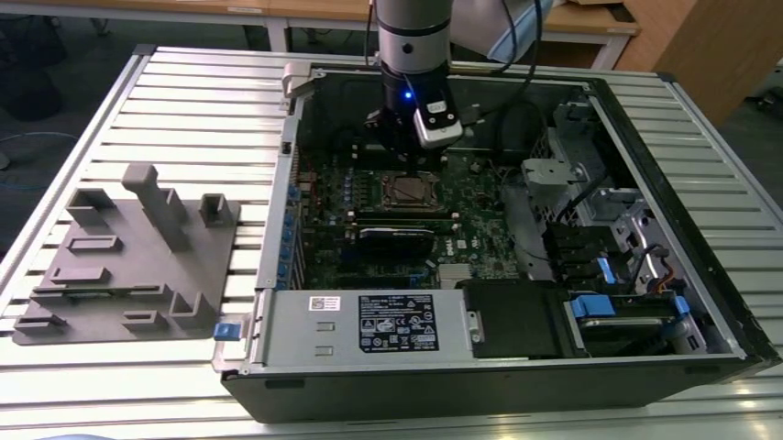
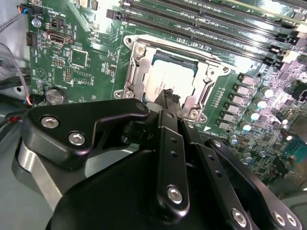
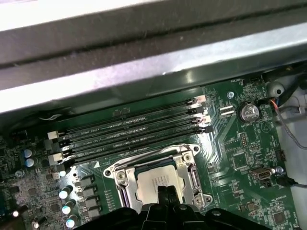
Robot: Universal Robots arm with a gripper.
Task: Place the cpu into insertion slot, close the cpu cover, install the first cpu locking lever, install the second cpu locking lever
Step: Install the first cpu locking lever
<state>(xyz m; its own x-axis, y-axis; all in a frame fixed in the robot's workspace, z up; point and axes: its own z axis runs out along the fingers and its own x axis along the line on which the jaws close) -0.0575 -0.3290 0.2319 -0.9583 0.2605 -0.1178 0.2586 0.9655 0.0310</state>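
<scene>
Clearly the work is at the socket stage: on the slatted worktop (image 1: 147, 82) lies the open computer case (image 1: 685, 275), and the arm reaches down into it so that the hand (image 1: 410, 160) hangs just above the motherboard (image 1: 478, 229), near the socket's far edge in the exterior view. Directly below and just ahead of the hand sits the insertion slot (image 2: 136, 72), its silvery rim bright in both wrist views, with the long memory slots (image 3: 129, 129) running just beyond it. The cpu cover (image 3: 194, 179) appears to lie down over the slot, framing the cpu (image 2: 170, 79), whose pale metal top shows through the cut-out, so the chip seems already seated. I judge the placing done and the cover closed or nearly so, with the locking levers the matter in hand, though the levers themselves are too hard to make out to say whether either is latched. The hand's fingers look drawn close together, tips meeting near the cover's edge, pinching nothing I can see. Any next move calls for a fine, low push along the socket's side without scraping the board.
</scene>
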